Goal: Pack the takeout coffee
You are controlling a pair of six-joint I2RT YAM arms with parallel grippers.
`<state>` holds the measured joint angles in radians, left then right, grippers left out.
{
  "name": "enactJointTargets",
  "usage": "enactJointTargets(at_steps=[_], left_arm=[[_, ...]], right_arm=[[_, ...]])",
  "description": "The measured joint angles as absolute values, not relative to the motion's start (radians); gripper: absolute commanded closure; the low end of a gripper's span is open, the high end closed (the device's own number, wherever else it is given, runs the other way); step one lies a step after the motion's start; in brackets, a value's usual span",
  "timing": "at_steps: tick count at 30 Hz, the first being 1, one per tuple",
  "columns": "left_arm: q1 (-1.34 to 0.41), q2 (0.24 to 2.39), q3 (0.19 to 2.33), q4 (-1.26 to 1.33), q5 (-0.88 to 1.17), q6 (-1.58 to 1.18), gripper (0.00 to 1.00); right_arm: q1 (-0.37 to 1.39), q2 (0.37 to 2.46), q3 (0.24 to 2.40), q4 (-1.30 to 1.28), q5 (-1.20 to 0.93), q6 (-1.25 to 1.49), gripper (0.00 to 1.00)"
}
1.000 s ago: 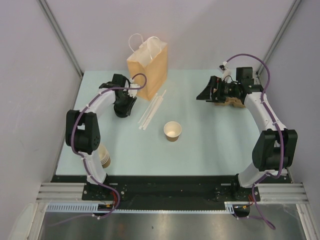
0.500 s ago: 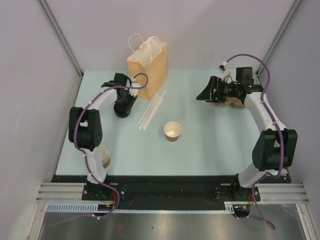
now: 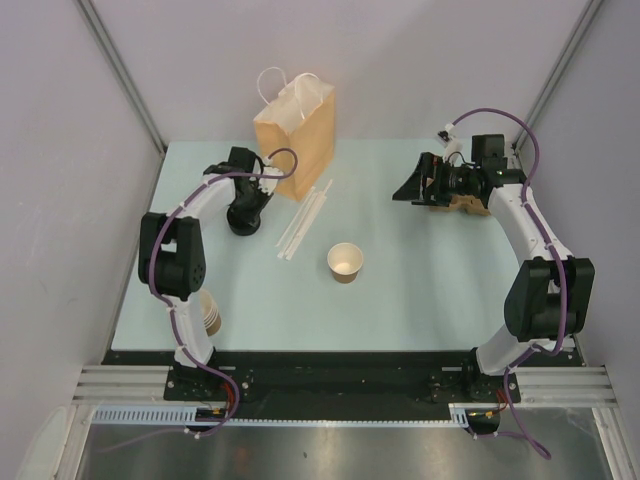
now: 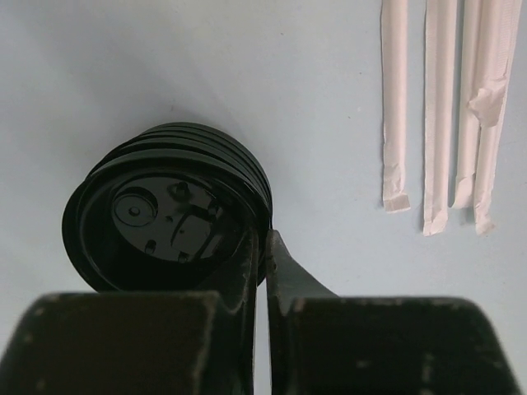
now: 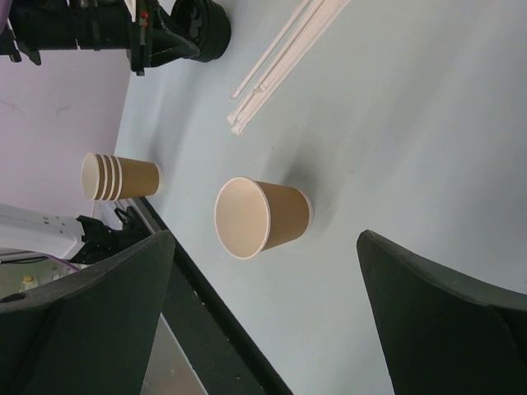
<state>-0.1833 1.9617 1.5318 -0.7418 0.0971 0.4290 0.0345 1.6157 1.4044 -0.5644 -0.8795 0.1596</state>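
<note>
The tan paper cup [image 3: 345, 262] stands upright and lidless mid-table, its cream inside showing; the right wrist view shows it too [image 5: 263, 216]. A stack of black lids [image 4: 165, 214] sits at the back left, beside the bag. My left gripper [image 3: 243, 222] is down on this stack. In its wrist view the left gripper [image 4: 262, 239] has its jaws nearly together, pinching the right rim of the top lid, one finger inside and one outside. My right gripper [image 3: 410, 188] hangs open and empty at the back right, apart from the cup, and is wide open in its own view [image 5: 265, 239].
A kraft paper bag [image 3: 295, 135] stands open at the back, left of centre. Paper-wrapped straws [image 3: 303, 220] lie between bag and cup. A stack of nested lidless cups [image 3: 207, 312] stands by the left arm's base. A tan object [image 3: 465, 203] lies under the right arm.
My left gripper has shifted slightly left and settled on the lid stack, and its elbow has moved. The right arm and the cup have not moved.
</note>
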Motion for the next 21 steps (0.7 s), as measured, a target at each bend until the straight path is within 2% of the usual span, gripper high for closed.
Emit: enactJointTargets(at_steps=[11, 21], left_arm=[[-0.183, 1.950, 1.531, -0.742, 0.099, 0.429, 1.00], [-0.183, 1.842, 1.496, -0.709, 0.073, 0.438, 1.00]], right_arm=[[0.035, 1.619, 1.404, -0.564, -0.880, 0.160, 0.00], [0.038, 1.620, 1.404, -0.564, -0.880, 0.160, 0.00]])
